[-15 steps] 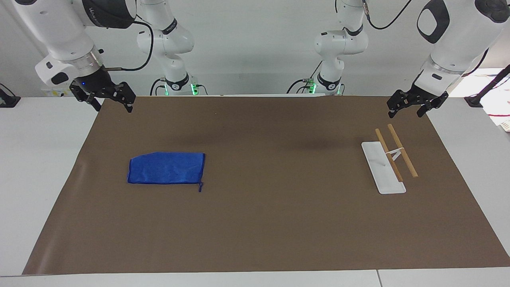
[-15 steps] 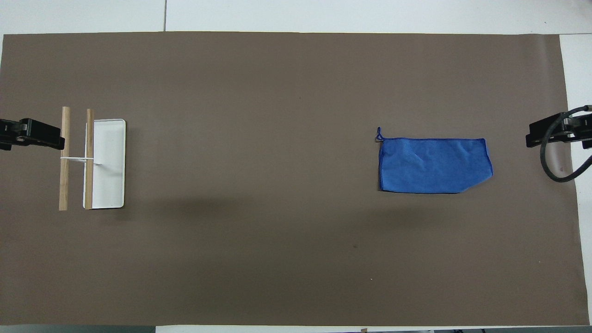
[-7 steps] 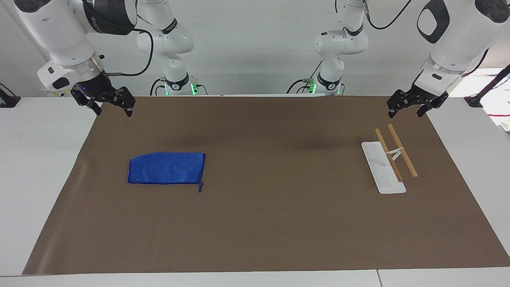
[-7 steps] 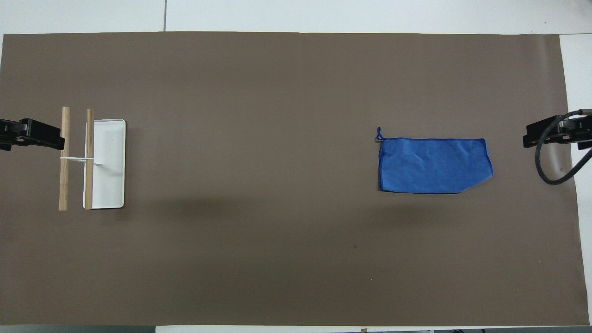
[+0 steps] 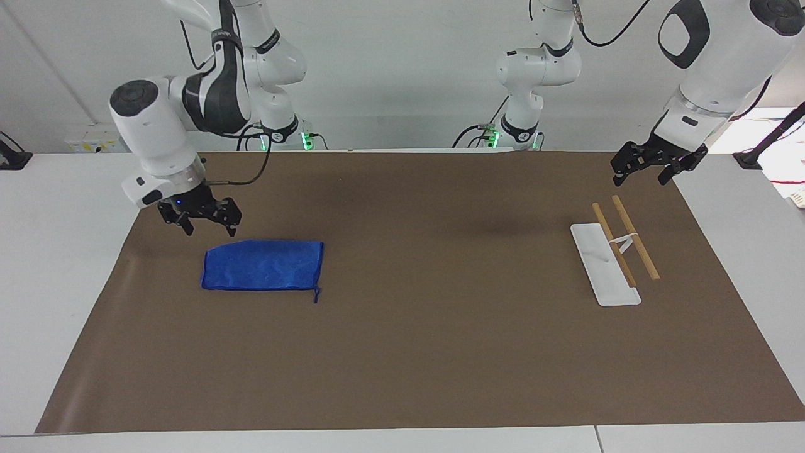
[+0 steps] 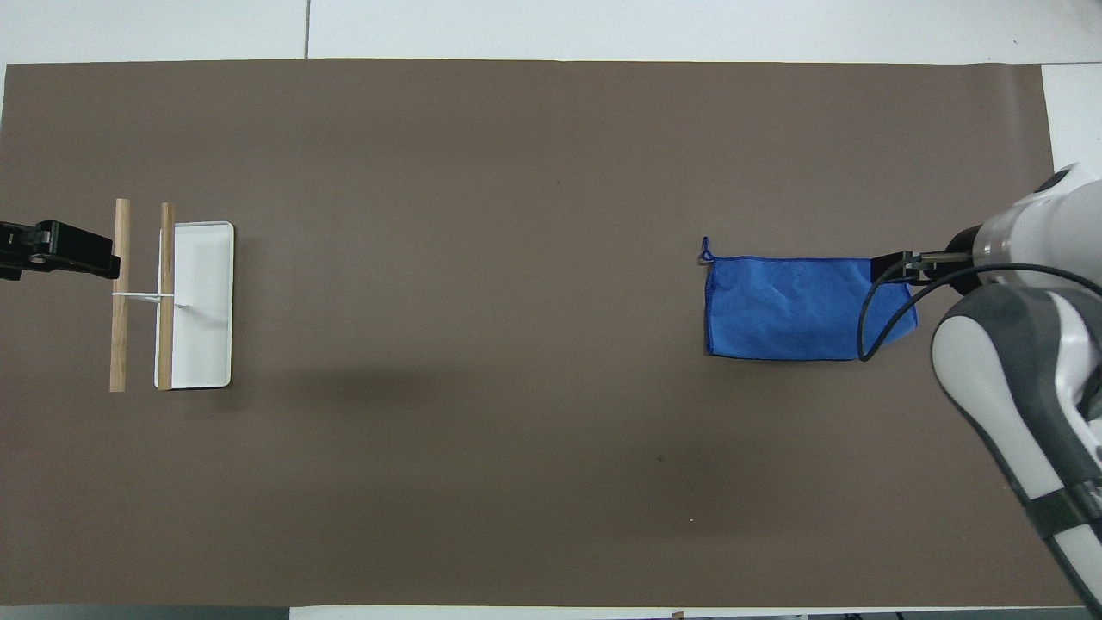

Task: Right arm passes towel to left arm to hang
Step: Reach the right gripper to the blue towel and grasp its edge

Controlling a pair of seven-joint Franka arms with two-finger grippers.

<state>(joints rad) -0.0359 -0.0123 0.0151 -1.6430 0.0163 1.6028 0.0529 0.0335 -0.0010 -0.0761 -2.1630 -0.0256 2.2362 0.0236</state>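
The blue towel (image 5: 261,265) lies flat on the brown mat, toward the right arm's end of the table. Its loop string (image 5: 316,296) sticks out at the corner toward the table's middle, away from the robots. The towel also shows in the overhead view (image 6: 792,310). My right gripper (image 5: 209,228) is open and empty. It hangs low over the towel's end toward the right arm's end of the table, not touching it. My left gripper (image 5: 639,178) is open and empty, and waits over the mat beside the rack.
A rack stands toward the left arm's end of the table: a white base plate (image 5: 597,267) with two wooden rods (image 5: 635,245) on a white bracket. It also shows in the overhead view (image 6: 202,301). The brown mat (image 5: 440,352) covers most of the white table.
My right arm has swung in and down from the mat's corner, and its gripper is now over the towel's end. The towel and the left arm have not moved.
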